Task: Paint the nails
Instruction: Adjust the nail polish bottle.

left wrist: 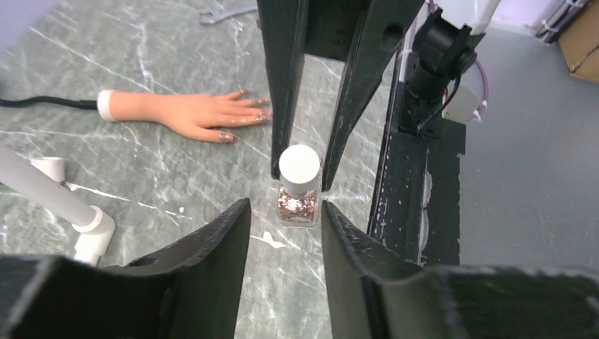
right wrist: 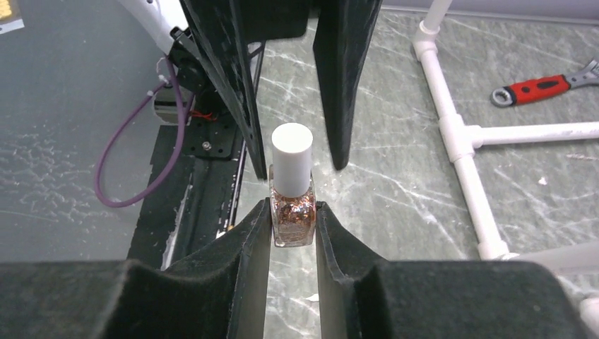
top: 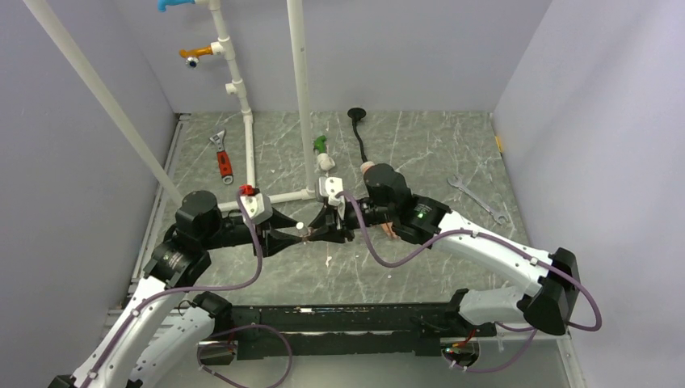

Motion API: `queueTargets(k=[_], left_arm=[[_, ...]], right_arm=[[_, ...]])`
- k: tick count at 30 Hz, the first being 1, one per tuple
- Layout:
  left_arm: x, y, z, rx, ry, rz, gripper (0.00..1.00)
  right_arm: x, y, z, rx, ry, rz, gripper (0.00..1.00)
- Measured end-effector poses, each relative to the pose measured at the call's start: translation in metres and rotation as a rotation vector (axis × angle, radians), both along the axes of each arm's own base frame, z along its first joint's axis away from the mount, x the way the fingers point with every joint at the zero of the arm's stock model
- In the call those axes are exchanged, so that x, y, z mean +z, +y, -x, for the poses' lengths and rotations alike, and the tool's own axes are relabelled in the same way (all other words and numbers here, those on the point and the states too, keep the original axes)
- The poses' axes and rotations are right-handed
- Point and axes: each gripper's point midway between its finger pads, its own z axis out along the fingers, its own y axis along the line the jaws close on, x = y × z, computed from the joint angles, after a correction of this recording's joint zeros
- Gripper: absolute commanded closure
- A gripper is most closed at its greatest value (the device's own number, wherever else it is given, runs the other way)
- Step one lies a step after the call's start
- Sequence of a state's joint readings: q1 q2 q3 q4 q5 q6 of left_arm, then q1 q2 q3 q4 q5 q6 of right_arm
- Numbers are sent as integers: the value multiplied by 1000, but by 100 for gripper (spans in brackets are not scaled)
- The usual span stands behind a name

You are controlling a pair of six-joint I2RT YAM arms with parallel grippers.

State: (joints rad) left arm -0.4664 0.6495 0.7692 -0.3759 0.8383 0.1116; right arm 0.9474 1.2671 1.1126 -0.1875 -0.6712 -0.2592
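Item, right gripper [right wrist: 292, 212]: I am watching it pinching the glass body of the upright polish bottle [right wrist: 292, 226], pads pressing both sides.
Item, left gripper [left wrist: 286, 210]: it is standing slightly parted, flanking the white cap [right wrist: 292, 152] without touching it.
Item, the nails [left wrist: 245, 120]: they are tipping the mannequin hand [left wrist: 180, 111], which is lying flat on the table [left wrist: 141, 183] near the bottle.
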Motion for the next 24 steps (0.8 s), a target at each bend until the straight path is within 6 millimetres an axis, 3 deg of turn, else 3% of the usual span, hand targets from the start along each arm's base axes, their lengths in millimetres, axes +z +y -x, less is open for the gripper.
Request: queueTargets(k=[5, 10, 18, 24], left_arm=[[11, 4, 1, 25, -57, 22, 37], [13, 4, 0, 33, -60, 26, 19], [35, 2, -5, 48, -60, 123, 26], [47, -2, -3, 23, -49, 184, 37]], right_arm=[[-7, -8, -1, -41, 35, -27, 100], [3, -11, -13, -94, 48, -80, 100], [40, -15, -13, -102, 28, -211, 100], [48, -14, -5, -52, 34, -242, 100]])
